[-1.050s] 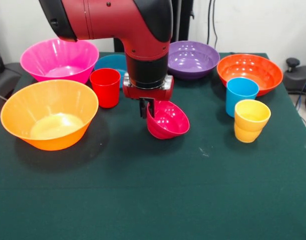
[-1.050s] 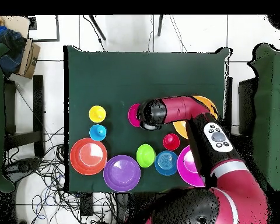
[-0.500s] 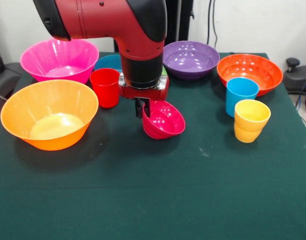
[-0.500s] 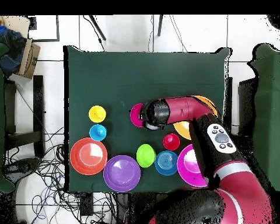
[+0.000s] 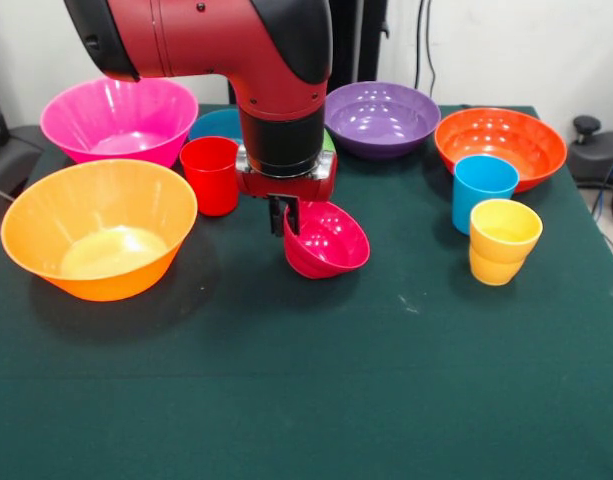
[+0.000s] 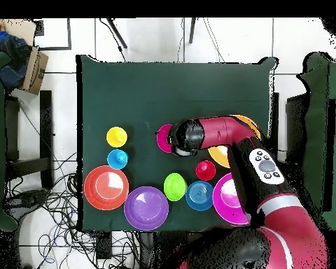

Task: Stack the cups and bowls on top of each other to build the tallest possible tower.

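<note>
The black gripper (image 5: pixel 285 216) pinches the rim of the small glossy crimson-pink plastic bowl (image 5: pixel 328 240), tilted toward the right in the front view. Just beyond, to its left in the front view, stands the red plastic tumbler (image 5: pixel 211 175).

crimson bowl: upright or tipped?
Tipped. The crimson bowl hangs from the gripper by its rim, opening angled toward the right in the front view.

Front and overhead views, shared table (image 5: pixel 306 400)
</note>
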You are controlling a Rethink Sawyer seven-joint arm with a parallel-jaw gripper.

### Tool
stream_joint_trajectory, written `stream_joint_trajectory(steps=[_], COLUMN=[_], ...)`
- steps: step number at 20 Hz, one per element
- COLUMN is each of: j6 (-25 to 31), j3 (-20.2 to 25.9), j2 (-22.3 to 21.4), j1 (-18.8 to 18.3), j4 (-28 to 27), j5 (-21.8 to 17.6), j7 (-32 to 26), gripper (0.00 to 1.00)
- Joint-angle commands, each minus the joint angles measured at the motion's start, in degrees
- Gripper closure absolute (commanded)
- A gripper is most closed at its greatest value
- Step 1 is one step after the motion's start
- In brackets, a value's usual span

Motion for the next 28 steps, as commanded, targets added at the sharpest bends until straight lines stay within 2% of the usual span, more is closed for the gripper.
stream_joint_trajectory(steps=[1, 28], j6=[-1.3, -1.8], j3=[1.9, 2.2], j2=[0.2, 0.1], j1=[0.6, 0.1], j4=[-1.7, -1.2], j5=[-4.8, -4.7], j7=[-11.0, -11.3], gripper=[1.0, 1.0])
